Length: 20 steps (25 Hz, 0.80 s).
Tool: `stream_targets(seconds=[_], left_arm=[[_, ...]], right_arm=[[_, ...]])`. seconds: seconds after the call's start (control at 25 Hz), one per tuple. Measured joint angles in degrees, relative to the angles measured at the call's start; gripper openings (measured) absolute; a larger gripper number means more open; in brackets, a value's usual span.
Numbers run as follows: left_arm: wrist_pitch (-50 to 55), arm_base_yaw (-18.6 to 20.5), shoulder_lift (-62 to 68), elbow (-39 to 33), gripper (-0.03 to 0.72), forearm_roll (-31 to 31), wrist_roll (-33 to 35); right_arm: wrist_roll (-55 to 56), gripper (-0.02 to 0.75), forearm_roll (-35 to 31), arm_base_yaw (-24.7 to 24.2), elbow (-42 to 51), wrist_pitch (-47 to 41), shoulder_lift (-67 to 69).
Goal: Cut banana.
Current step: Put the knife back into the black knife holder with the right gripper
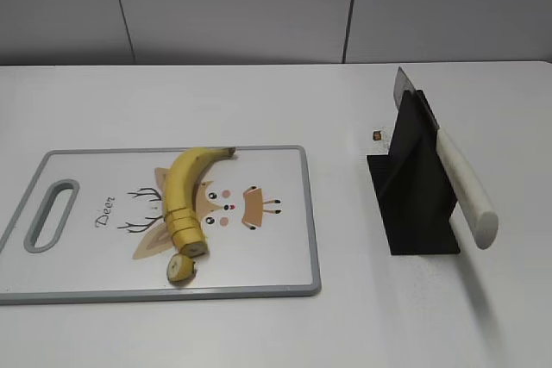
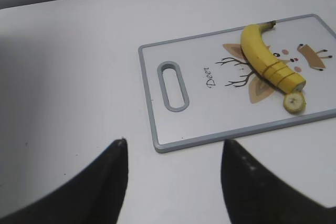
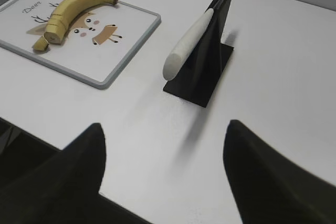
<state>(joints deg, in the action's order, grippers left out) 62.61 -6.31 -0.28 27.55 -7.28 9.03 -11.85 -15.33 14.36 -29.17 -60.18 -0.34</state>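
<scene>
The curved yellow banana (image 1: 183, 191) lies on a white cutting board (image 1: 276, 256) with a deer drawing. Its dark stem points to the far right. Its near end is cut flat with slice lines, and a small severed end piece (image 1: 181, 268) lies just in front. The banana also shows in the left wrist view (image 2: 262, 53) and the right wrist view (image 3: 71, 9). A white-handled knife (image 1: 461, 187) rests in a black stand (image 1: 414, 204), also seen in the right wrist view (image 3: 189, 43). My left gripper (image 2: 173, 148) is open and empty, off the board's handle end. My right gripper (image 3: 165, 129) is open and empty, in front of the stand.
The board has a grey rim and a handle slot (image 1: 52, 213) at its left end. A tiny dark crumb (image 1: 377, 135) lies on the white table behind the stand. A grey wall runs along the table's far edge. Neither arm shows in the exterior view.
</scene>
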Motion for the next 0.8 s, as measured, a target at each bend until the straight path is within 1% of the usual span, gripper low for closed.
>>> stream_targets(seconds=[0.12,0.36,0.4,0.52,0.8], left_arm=[[0.0,0.0,0.0,0.0,0.551,0.0,0.0],[0.0,0.0,0.0,0.0,0.551,0.0,0.0],[0.0,0.0,0.0,0.0,0.551,0.0,0.0],[0.0,0.0,0.0,0.0,0.551,0.0,0.0],[0.0,0.0,0.0,0.0,0.551,0.0,0.0]], right_arm=[[0.0,0.531,-0.9,-3.5,0.0,0.0,0.0],[0.0,0.531,-2.3,-13.5,0.0,0.0,0.0],[0.0,0.531,-2.4,-14.4,0.0,0.0,0.0],[0.0,0.531,-3.0,-15.3,0.0,0.0,0.0],[0.0,0.531,-3.6,-15.3,0.0,0.1,0.0]])
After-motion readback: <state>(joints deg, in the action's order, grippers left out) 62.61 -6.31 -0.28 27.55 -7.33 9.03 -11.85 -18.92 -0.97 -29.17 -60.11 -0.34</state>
